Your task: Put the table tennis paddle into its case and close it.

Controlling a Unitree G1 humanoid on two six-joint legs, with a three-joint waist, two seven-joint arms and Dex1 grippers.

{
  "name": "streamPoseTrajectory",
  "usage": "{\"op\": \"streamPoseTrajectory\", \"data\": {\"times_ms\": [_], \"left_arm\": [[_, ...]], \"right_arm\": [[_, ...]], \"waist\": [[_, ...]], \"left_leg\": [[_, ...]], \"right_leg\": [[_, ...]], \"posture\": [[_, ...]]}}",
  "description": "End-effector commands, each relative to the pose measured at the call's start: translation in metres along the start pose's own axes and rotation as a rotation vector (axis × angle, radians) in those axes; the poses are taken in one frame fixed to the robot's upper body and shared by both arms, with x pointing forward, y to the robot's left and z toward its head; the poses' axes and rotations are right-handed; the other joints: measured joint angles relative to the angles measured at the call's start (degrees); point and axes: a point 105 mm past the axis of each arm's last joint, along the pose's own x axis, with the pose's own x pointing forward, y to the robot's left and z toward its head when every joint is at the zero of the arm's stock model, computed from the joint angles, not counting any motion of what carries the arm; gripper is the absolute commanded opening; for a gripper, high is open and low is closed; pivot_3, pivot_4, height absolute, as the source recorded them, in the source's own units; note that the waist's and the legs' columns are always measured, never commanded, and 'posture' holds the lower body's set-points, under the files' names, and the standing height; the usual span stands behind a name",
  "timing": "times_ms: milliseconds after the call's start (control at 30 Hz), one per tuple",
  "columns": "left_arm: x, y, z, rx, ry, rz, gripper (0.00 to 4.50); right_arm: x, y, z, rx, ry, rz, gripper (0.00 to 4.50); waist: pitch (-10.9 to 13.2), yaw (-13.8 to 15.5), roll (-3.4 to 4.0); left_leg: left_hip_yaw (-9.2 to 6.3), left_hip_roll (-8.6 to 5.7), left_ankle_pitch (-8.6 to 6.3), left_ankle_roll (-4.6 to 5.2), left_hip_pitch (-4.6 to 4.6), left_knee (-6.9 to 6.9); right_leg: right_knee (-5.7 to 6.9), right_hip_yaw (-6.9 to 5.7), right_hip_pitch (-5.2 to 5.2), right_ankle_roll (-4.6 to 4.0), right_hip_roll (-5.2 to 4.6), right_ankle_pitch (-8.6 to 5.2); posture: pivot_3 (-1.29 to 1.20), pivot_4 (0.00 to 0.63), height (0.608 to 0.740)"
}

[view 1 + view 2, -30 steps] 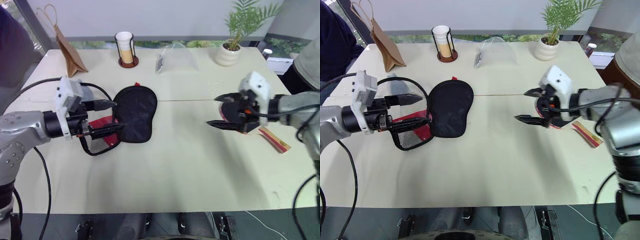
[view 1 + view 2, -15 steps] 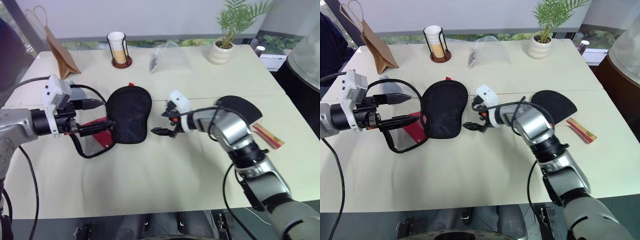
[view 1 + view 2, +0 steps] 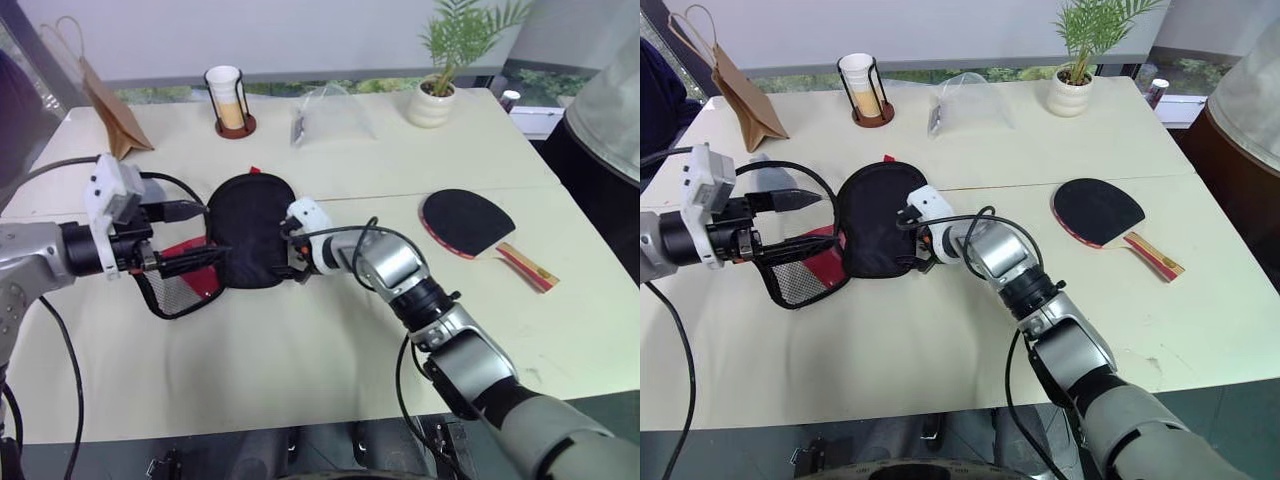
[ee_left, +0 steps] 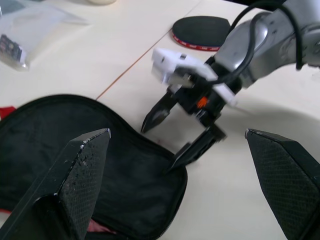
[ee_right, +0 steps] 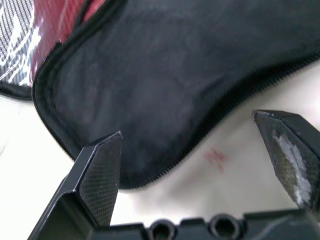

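A: Case (image 3: 250, 228)? Position?
B: Lying open on the table (image 3: 330, 350), black flap up, red panel and mesh pocket at its left side. Left gripper (image 3: 200, 238) at that left edge, jaws wide, nothing held.
A: Right side?
B: Right gripper (image 3: 908, 241) at the case's right edge, jaws wide around the zip rim, not clamped.
A: Paddle?
B: Table tennis paddle (image 3: 470, 222) flat on the table, well apart to the right, black face up.

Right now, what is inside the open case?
Nothing visible: the case lies unzipped, showing bare black lining, its red and mesh half spread out to the left. The paddle rests apart on the table. Anything under the case is hidden.
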Motion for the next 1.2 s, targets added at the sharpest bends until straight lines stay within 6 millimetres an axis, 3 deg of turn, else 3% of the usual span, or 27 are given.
{"op": "streamPoseTrajectory", "data": {"times_ms": [33, 100, 200, 433, 467, 667, 767, 933, 1000, 1067, 1200], "left_arm": [[-0.005, 0.0, 0.01, 0.048, -0.023, 0.022, 4.49], [-0.005, -0.001, 0.01, 0.05, -0.024, 0.024, 4.49], [-0.006, 0.0, 0.01, 0.054, -0.024, 0.03, 4.49], [-0.006, 0.0, 0.01, 0.054, -0.024, 0.031, 4.49], [-0.006, 0.0, 0.01, 0.054, -0.024, 0.031, 4.49], [-0.006, 0.0, 0.01, 0.054, -0.024, 0.032, 4.49], [-0.004, -0.001, 0.01, 0.061, -0.026, 0.032, 4.49], [-0.003, -0.001, 0.01, 0.062, -0.027, 0.033, 4.49], [0.003, 0.0, 0.01, 0.061, -0.034, 0.011, 4.49], [0.008, -0.001, 0.009, 0.059, -0.04, -0.006, 4.49], [0.012, -0.002, 0.009, 0.058, -0.044, -0.021, 4.49]], "right_arm": [[0.012, 0.01, -0.001, -0.033, 0.017, 0.022, 4.47], [0.017, 0.013, -0.005, -0.046, 0.035, 0.031, 4.47], [0.021, 0.014, -0.013, -0.073, 0.059, 0.03, 3.71], [0.023, 0.014, -0.014, -0.076, 0.059, 0.032, 0.26], [0.023, 0.014, -0.014, -0.076, 0.059, 0.032, 0.03], [0.023, 0.014, -0.014, -0.076, 0.06, 0.034, 0.03], [-0.006, -0.002, -0.026, -0.093, 0.075, 0.02, 0.03], [-0.012, -0.002, -0.028, -0.098, 0.079, 0.021, 0.03], [-0.076, -0.03, -0.045, -0.148, 0.083, 0.006, 0.03], [-0.115, -0.039, -0.055, -0.198, 0.119, -0.003, 0.03], [-0.14, -0.052, -0.062, -0.212, 0.151, -0.044, 0.03]], "waist": [[0.0, -0.4, -0.01], [0.0, -0.8, -0.02], [0.0, -0.9, -0.02], [0.0, -0.9, -0.02], [0.0, -0.9, -0.02], [0.0, -0.8, -0.02], [0.0, -0.4, -0.02], [0.0, 0.0, -0.04], [0.0, 1.3, 0.01], [0.1, 2.9, 0.17], [0.1, 1.9, -0.25]], "left_leg": [[-0.01, 0.0, 0.0, -0.01, 0.01, 0.0], [-0.01, 0.0, 0.01, -0.02, 0.04, -0.01], [0.0, 0.0, 0.04, -0.07, 0.22, -0.17], [0.0, 0.02, 0.08, -0.13, 0.35, -0.32], [0.0, 0.02, 0.08, -0.14, 0.35, -0.33], [0.0, 0.02, 0.08, -0.17, 0.38, -0.35], [0.0, 0.01, 0.09, -0.17, 0.37, -0.4], [-0.01, -0.08, 0.1, -0.17, 0.35, -0.41], [-0.05, -0.05, 0.1, -0.17, 0.35, -0.41], [-0.16, -0.18, 0.07, -0.1, 0.12, -0.3], [-0.01, -0.23, -0.19, 0.1, -0.07, 0.19]], "right_leg": [[0.02, 0.0, 0.0, 0.0, 0.0, 0.0], [0.04, 0.0, 0.02, 0.0, 0.01, 0.0], [0.04, 0.0, 0.06, -0.01, 0.03, 0.0], [0.04, 0.03, 0.09, -0.04, 0.05, -0.02], [0.04, 0.03, 0.09, -0.04, 0.05, -0.02], [0.04, 0.02, 0.11, -0.04, 0.04, -0.02], [0.02, 0.03, 0.1, -0.04, 0.03, -0.02], [-0.04, 0.02, 0.15, -0.04, -0.06, -0.02], [-0.03, 0.01, 0.15, -0.04, -0.04, -0.02], [-0.17, -0.12, 0.15, -0.03, -0.07, -0.03], [-0.27, -0.11, 0.24, -0.08, -0.16, -0.07]], "posture": [[0.0, 0.15, 0.734], [0.0, 0.15, 0.734], [0.0, 0.15, 0.734], [0.0, 0.15, 0.734], [0.0, 0.15, 0.734], [0.0, 0.15, 0.734], [0.0, 0.15, 0.734], [0.0, 0.15, 0.734], [0.0, 0.15, 0.734], [0.0, 0.15, 0.734], [0.0, 0.15, 0.734]]}}
